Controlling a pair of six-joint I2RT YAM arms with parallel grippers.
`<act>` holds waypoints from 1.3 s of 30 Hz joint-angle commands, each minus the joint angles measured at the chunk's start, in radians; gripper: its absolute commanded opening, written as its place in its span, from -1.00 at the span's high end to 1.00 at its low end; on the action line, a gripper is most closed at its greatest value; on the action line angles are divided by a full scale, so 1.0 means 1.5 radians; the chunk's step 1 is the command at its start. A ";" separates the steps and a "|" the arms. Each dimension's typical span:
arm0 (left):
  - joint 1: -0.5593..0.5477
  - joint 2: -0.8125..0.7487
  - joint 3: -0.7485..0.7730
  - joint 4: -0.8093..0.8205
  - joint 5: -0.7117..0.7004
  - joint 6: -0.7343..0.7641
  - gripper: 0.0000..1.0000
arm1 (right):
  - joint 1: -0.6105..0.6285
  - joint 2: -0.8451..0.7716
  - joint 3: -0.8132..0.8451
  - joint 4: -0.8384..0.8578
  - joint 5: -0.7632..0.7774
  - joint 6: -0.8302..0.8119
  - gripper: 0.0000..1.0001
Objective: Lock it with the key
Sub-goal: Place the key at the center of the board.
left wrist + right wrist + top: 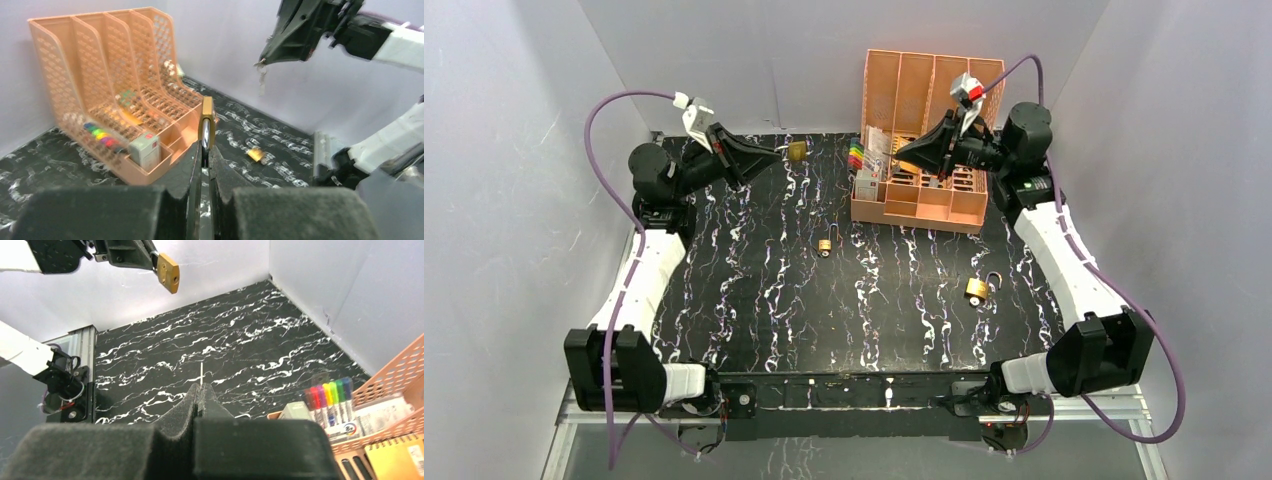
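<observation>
My left gripper (774, 152) (205, 150) is shut on a brass padlock (797, 151) (207, 122), held in the air at the back of the black marble table (754, 300). In the right wrist view that padlock (167, 274) hangs at the top left, its keyhole end facing the camera. My right gripper (900, 152) (200, 389) is shut on a small silver key (201, 374), seen edge-on as a thin blade past the fingertips. The left wrist view shows the key (261, 82) dangling below the right gripper (263, 61). Padlock and key are well apart.
An orange desk organizer (924, 205) (65, 75) (400, 370) stands at the back right, with coloured markers (856, 155) (100, 134) (327, 397) and a small box (145, 150). Two more padlocks (825, 246) (976, 288) lie on the table. Grey walls close in on three sides.
</observation>
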 commanded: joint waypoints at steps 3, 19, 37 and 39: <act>-0.011 -0.085 0.060 -0.549 -0.233 0.365 1.00 | 0.100 -0.035 -0.055 -0.076 0.155 -0.061 1.00; -0.013 -0.038 -0.021 -0.827 -0.620 0.404 1.00 | 0.459 0.261 -0.047 0.096 0.615 0.081 1.00; -0.014 0.068 -0.126 -0.735 -0.606 0.350 1.00 | 0.527 0.530 0.098 0.192 0.745 0.169 1.00; -0.014 0.074 -0.128 -0.731 -0.625 0.354 1.00 | 0.530 0.546 0.115 0.177 0.745 0.166 1.00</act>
